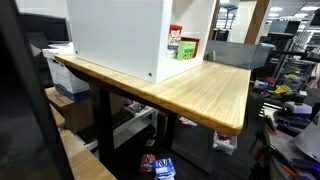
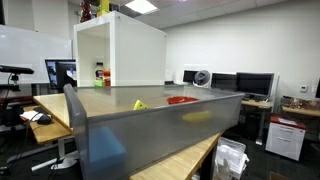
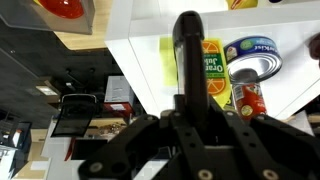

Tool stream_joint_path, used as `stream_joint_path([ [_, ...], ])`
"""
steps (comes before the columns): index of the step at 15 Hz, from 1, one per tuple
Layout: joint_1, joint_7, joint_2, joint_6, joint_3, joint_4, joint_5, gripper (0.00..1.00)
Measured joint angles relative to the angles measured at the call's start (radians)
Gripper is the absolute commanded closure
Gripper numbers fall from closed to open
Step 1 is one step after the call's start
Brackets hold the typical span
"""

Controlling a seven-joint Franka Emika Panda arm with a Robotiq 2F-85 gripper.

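Juice carton (image 3: 213,72), boxy orange-yellow cardboard, is standing inside smooth white cubby (image 3: 140,45) beside shiny round can (image 3: 255,58); I'm seeing claw (image 3: 187,20) closed on a black stick just before it.

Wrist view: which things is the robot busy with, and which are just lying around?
Busy with:
gripper, shut on the black stick

Just lying around:
juice carton
tin can
white shelf box
wooden table
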Motion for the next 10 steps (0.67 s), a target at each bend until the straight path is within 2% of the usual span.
stream_joint_path([
  [10, -0.012, 0.001, 0.044, 0.069, -0.032, 0.017, 0.0, 0.94],
])
